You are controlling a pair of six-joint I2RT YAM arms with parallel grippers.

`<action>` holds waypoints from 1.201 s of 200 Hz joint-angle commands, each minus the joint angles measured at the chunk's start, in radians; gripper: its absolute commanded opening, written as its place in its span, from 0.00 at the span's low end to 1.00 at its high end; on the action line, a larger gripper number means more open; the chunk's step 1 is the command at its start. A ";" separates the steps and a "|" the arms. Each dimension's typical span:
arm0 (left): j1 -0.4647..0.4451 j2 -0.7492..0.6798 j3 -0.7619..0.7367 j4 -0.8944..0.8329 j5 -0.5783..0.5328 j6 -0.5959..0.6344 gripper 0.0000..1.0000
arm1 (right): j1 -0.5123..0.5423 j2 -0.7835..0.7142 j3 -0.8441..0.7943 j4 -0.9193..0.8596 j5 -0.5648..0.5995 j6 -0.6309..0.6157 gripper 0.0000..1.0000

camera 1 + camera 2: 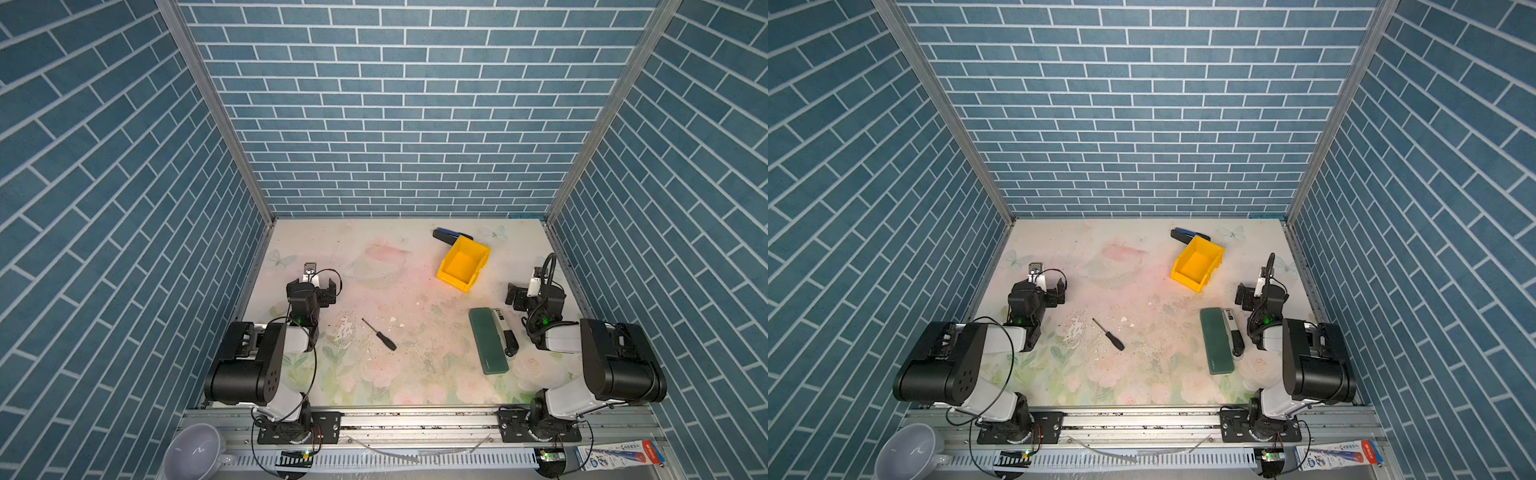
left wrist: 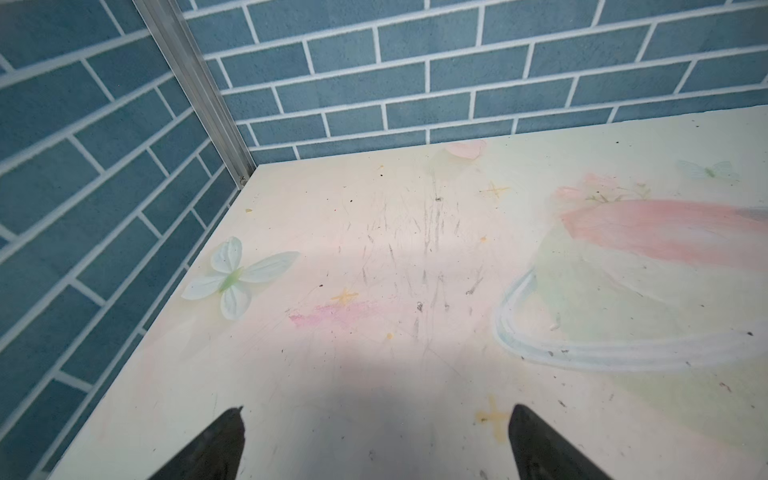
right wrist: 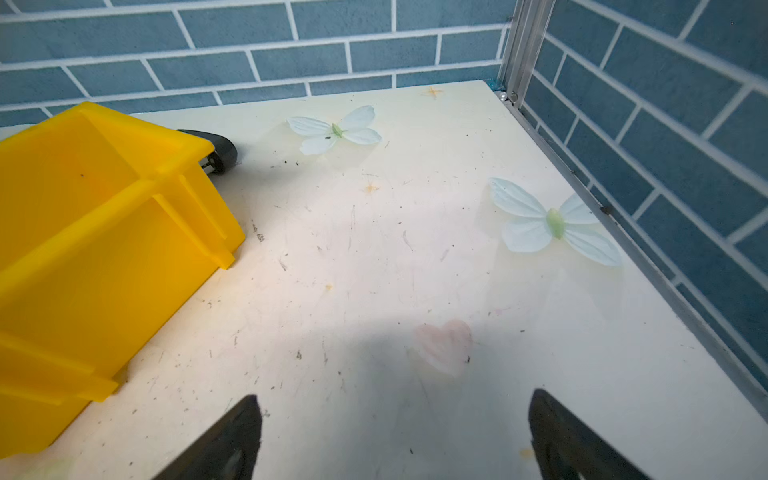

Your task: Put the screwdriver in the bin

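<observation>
On table [image 1: 415, 299]: screwdriver [image 1: 379, 334] apart from bin [image 1: 462, 262]; left tool [image 2: 376, 415], right tool [image 3: 395, 403] spread, empty; green case [image 1: 488, 340] print illegible.

Overhead stereo pair; low wrist views

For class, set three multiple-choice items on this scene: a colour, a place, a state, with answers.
1. The bin is: A yellow, B green, C white.
2. The screwdriver lies: A in the bin, B on the table, C held aloft.
3. The left gripper and right gripper are: A both open, B both shut, C only left open.
Answers: 1 A, its walls are bright yellow; 2 B, it lies flat, apart from the bin; 3 A, both wrist views show jaws wide apart, empty.
</observation>
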 commanded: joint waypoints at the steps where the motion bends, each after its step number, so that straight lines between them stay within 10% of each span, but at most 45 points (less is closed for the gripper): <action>1: 0.005 0.001 0.004 -0.002 0.011 -0.005 1.00 | 0.001 0.007 0.036 0.007 -0.010 -0.027 0.99; 196: 0.005 -0.002 -0.004 0.010 -0.002 -0.007 1.00 | 0.000 0.004 0.032 0.011 -0.007 -0.026 0.99; 240: -0.027 -0.204 -0.001 -0.158 -0.110 -0.013 1.00 | 0.002 -0.142 0.018 -0.089 -0.005 -0.026 0.99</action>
